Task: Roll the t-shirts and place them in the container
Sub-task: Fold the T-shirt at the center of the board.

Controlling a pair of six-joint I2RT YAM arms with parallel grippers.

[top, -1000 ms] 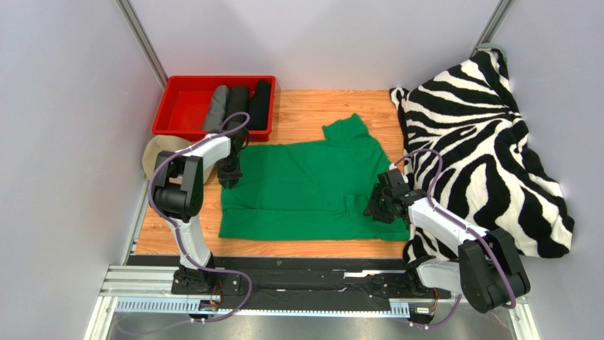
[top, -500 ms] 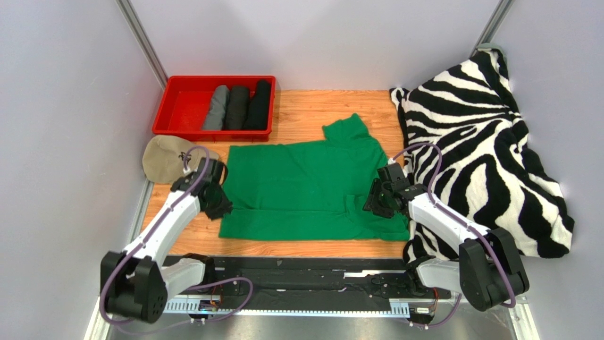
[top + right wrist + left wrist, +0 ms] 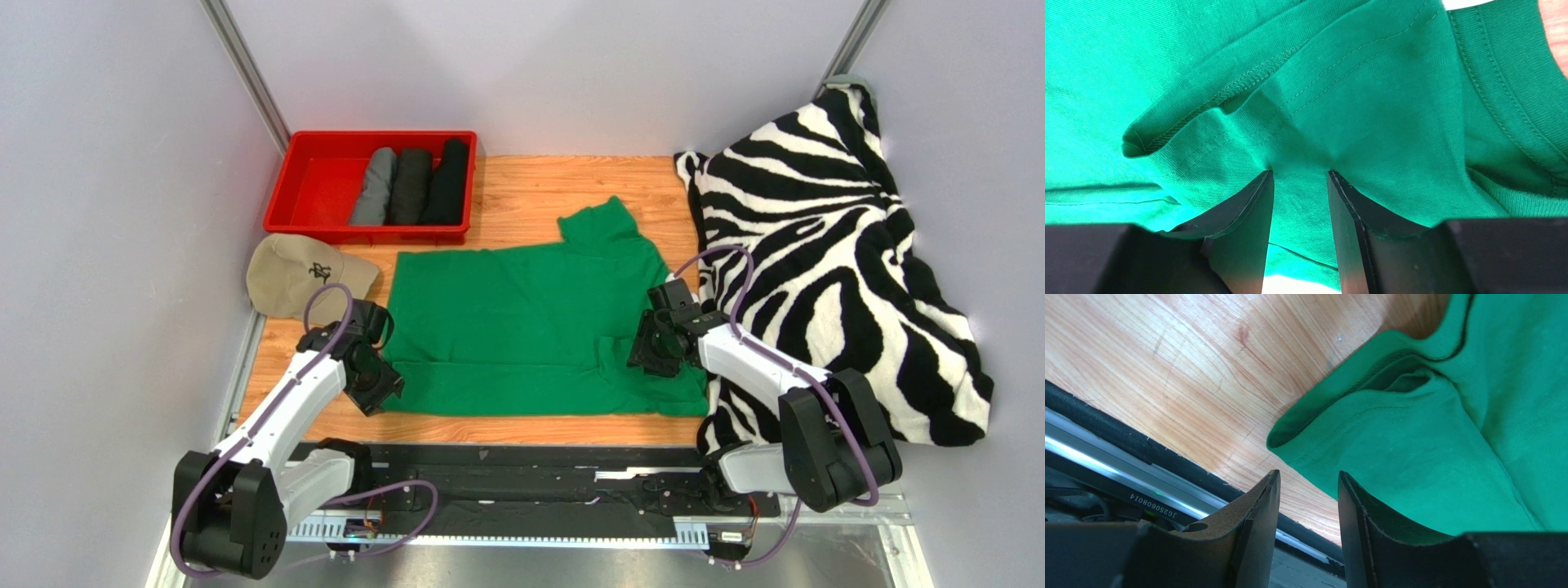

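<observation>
Green t-shirt [image 3: 528, 325]: spread flat over the middle of the wooden surface [image 3: 540, 184], with its long lower side close to the near edge and one sleeve sticking out toward the far edge.
Left hand [image 3: 1308, 478]: fingers spread with nothing between them, hanging just over the shirt's near left corner, where the hem lies doubled over on the wood.
Right hand [image 3: 1298, 174]: at the shirt's right side, toward the near right corner of the surface, fingers apart just over the green cloth, with no fold pinched between them.
Red tray [image 3: 313, 184]: in the far left corner of the surface.
Grey roll [image 3: 374, 186]: a rolled shirt, leftmost of three in the tray's right half.
Black rolls [image 3: 413, 184]: two rolled shirts lying side by side, right of the grey one.
Beige cap [image 3: 294, 272]: at the left edge, between the tray and the left hand, just beside the shirt's far left corner.
Zebra blanket [image 3: 834, 245]: heaped along the right edge, its near part meeting the shirt's right side.
</observation>
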